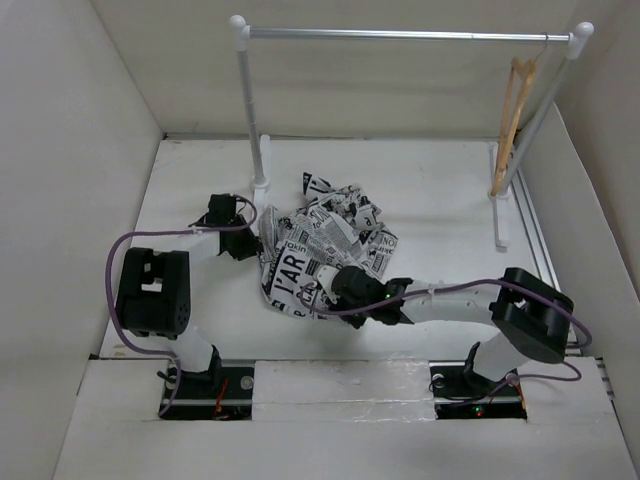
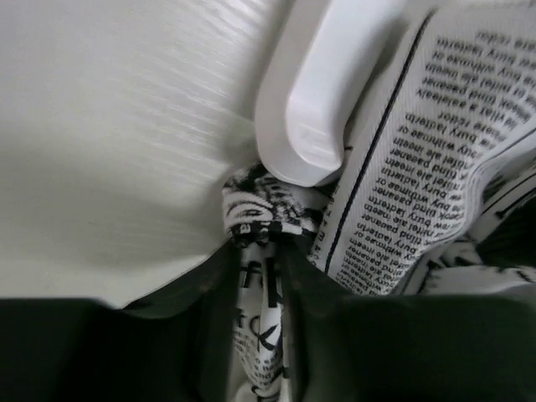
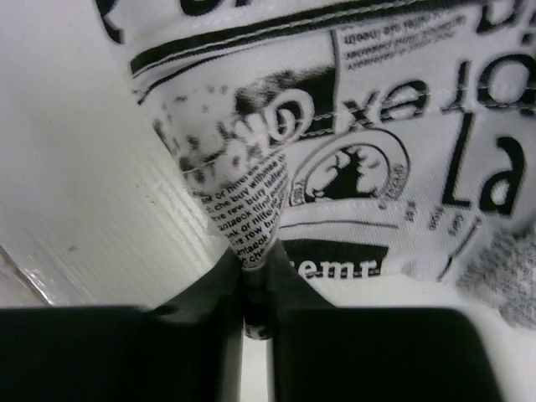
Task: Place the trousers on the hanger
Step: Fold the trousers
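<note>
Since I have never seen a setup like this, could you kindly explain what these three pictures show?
Two robot arms are bolted at the near edge of a white table. The overhead picture looks down from above and behind them. The other two come from a camera on each wrist. Crumpled newspaper-print trousers lie on the table. The left gripper and the right gripper each pinch a fold of the fabric, which the wrist views show close up. A wooden hanger hangs on the silver rail at the back right.
</note>
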You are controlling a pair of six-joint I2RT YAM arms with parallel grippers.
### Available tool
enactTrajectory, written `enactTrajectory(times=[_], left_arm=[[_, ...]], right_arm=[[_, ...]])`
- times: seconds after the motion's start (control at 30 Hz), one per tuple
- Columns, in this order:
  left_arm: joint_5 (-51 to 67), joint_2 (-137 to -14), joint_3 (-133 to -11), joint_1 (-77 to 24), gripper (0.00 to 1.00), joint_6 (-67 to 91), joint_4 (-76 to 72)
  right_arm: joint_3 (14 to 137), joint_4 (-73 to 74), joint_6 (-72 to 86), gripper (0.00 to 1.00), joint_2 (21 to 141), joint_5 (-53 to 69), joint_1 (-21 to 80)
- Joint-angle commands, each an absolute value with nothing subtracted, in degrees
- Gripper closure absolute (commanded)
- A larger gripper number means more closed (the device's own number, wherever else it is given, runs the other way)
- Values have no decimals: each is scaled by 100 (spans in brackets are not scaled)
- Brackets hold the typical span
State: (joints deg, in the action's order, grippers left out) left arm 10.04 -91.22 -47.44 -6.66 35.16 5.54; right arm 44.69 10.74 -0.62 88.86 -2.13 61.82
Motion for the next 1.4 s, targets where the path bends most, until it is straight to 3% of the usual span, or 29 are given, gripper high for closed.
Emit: enactTrajectory(times=[0.0, 0.07, 0.13, 0.17, 0.3, 0.37, 0.4, 0.43, 0.6, 0.7, 0.83, 0.97, 1.13, 1.23, 1.27, 1.3, 1.37], left_arm=[[888, -9422, -4781, -922, 83, 3630, 677], [905, -9335, -4781, -923, 100, 3595, 615], [625, -9045, -4816, -923, 100, 3647, 859], [363, -8287, -4869, -853, 100, 3665, 1175], [62, -6868, -5420, -606, 100, 3533, 1993], [-798, -5979, -5947, -554, 100, 3472, 2650], [-991, -5542, -6490, -554, 100, 3446, 2828], [-1628, -5146, -7365, -554, 100, 3437, 3283], [-2328, -4869, -8752, -554, 100, 3305, 4023], [-2759, -4825, -9535, -554, 100, 3129, 4340], [-2945, -4965, -9669, -782, 100, 3041, 4324], [-1946, -5553, -8606, -782, 100, 2865, 3447], [-1038, -7403, -8015, -782, 100, 3041, 2128], [-791, -8774, -9143, -1201, 76, 2665, 2836], [-948, -8963, -9402, -1404, 74, 2533, 3309], [-1097, -9034, -9526, -1606, 63, 2418, 3427], [-1607, -8668, -9239, -2106, 54, 2338, 3498]], right_arm=[[4342, 1229, 325, 96, 8642, -974, 6372], [4482, 1684, 430, 100, 8264, -1133, 6565], [4657, 2151, 501, 100, 7579, -1353, 6688], [5076, 3041, 553, 100, 6802, -1397, 6828], [6313, 4599, 633, 100, 5847, -1328, 7004], [7080, 5148, 676, 100, 5425, -1108, 7005], [7536, 5664, 677, 100, 5371, -1029, 7005], [9107, 6330, 659, 100, 5483, -828, 7057], [12339, 7100, 563, 100, 6089, -834, 7058], [13199, 7558, 562, 100, 6424, -1325, 7058], [12266, 7411, 729, 100, 6118, -2625, 7058], [10708, 7172, 870, 100, 5818, -4302, 6743], [9091, 5913, 204, 100, 6029, -4168, 5083], [8175, 4882, -263, 100, 6108, -3377, 3695], [7965, 4730, -307, 100, 6169, -3114, 3117], [7876, 4598, -369, 100, 6222, -3094, 2876], [7822, 4483, -378, 100, 6328, -3155, 2463]])
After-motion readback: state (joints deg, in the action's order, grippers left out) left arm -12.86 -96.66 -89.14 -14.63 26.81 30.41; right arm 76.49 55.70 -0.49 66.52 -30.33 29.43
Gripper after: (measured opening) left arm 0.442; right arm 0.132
